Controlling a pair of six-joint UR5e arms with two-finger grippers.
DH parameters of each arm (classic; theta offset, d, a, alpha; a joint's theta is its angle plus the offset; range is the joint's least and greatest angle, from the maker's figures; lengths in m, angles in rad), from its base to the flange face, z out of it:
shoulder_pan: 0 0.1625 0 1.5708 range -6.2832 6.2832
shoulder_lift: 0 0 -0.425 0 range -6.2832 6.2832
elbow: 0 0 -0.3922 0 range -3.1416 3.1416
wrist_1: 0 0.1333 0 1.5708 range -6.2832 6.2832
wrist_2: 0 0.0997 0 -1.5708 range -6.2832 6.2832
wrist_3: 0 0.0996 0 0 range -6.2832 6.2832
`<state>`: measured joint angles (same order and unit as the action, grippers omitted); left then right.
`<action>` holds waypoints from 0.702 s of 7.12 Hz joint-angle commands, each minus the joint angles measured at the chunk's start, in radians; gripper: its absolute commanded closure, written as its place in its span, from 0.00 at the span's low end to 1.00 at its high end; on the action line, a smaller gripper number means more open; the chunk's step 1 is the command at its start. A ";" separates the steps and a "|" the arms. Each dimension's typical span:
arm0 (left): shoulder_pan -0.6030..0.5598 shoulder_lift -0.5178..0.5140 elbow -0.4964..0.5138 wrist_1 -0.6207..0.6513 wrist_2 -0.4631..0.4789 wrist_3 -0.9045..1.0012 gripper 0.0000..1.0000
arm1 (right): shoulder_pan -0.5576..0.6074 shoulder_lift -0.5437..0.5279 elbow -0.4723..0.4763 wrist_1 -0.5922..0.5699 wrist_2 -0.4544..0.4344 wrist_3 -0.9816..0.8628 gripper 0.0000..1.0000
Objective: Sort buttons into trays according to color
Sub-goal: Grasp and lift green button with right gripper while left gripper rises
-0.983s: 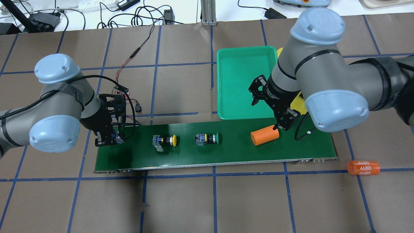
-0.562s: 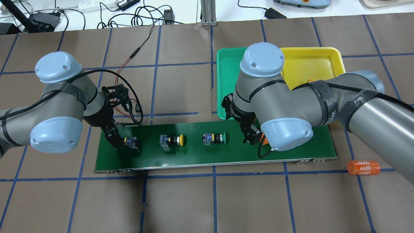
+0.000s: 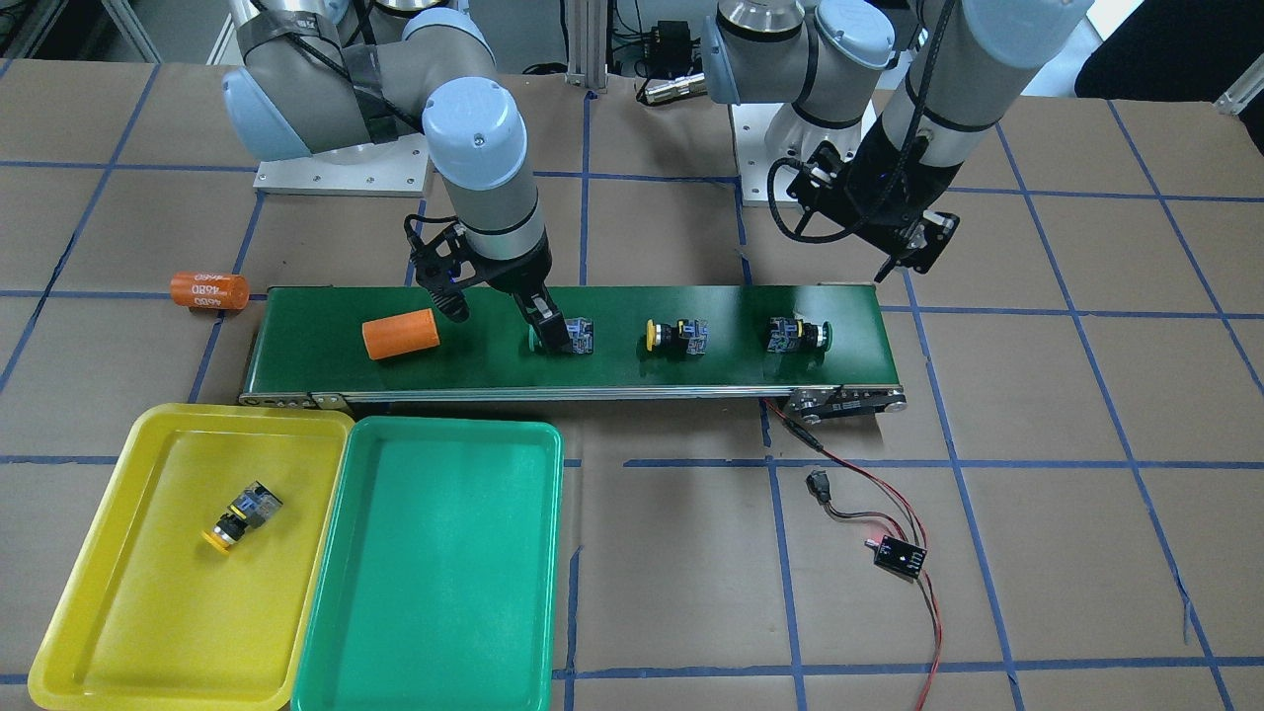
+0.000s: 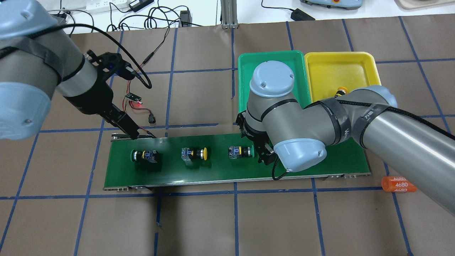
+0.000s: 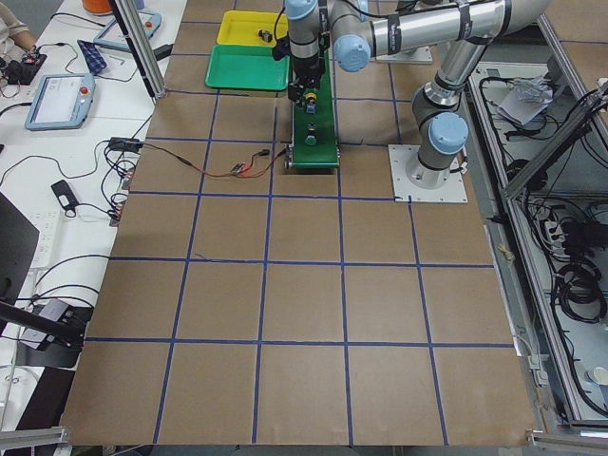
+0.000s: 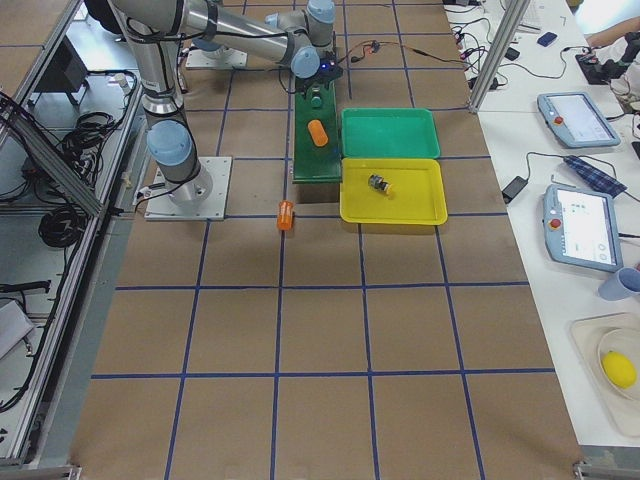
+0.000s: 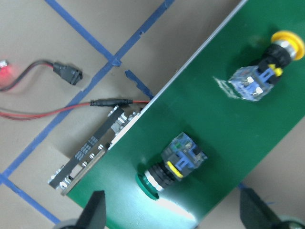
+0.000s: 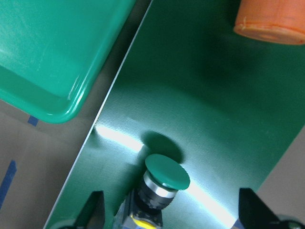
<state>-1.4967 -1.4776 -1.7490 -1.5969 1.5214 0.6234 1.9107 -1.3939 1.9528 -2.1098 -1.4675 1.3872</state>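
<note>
One button out of four looks sorted. This first yellow button lies in the yellow tray, at the far right of the worktop. The green tray just beside it holds no button. Three are left in a row on the dark green belt: the left green button, the middle yellow button and the right green button. The right pincer is low over the right green button, spread wide with a finger on each side, gripping nothing. The left pincer hangs above the belt's left end, also spread wide and holding nothing. I think both green buttons must go to the green tray and the middle yellow button to the yellow tray.
</note>
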 commanded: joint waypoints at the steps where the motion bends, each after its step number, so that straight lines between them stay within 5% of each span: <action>1: -0.017 -0.007 0.195 -0.211 0.009 -0.286 0.00 | -0.001 0.035 0.003 -0.033 -0.001 0.001 0.00; 3: -0.019 -0.019 0.192 -0.151 0.008 -0.534 0.00 | -0.001 0.046 0.001 -0.033 -0.029 0.001 0.04; 4: -0.020 -0.021 0.190 -0.123 0.011 -0.665 0.00 | -0.001 0.055 0.011 -0.033 -0.054 0.001 0.18; 5: -0.020 -0.023 0.201 -0.118 0.019 -0.665 0.00 | -0.001 0.056 0.023 -0.036 -0.053 0.000 0.48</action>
<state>-1.5163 -1.4973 -1.5566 -1.7330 1.5337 0.0235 1.9098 -1.3423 1.9635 -2.1435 -1.5109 1.3879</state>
